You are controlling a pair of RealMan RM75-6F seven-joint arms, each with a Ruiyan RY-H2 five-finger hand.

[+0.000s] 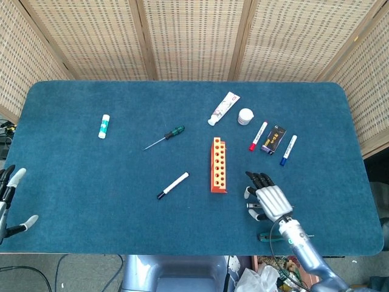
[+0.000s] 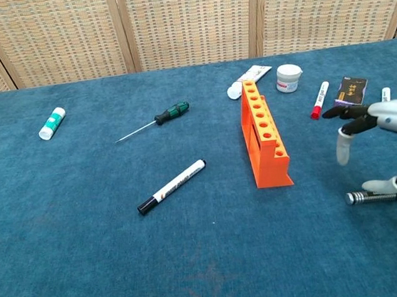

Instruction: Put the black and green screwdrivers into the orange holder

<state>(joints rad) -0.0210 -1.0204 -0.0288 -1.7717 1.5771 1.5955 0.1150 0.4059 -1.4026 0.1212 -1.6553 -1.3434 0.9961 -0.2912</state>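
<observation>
Lower right of centre in the head view, the right hand hovers, fingers spread and holding nothing, directly over the black screwdriver, which lies left-to-right just right of the orange holder; the left hand is well apart.

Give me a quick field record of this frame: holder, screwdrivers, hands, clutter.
holder: orange holder upright mid-table, holes empty
green-black screwdriver: lying left of holder, untouched
black screwdriver: lying right of holder, under right hand
teal-handled screwdriver: near front edge
right hand: fingers spread, over black screwdriver; grasp not visible
left hand: at left table edge, holds nothing
clutter: black marker, glue stick, toothpaste tube, white jar, red marker, blue marker, small box
</observation>
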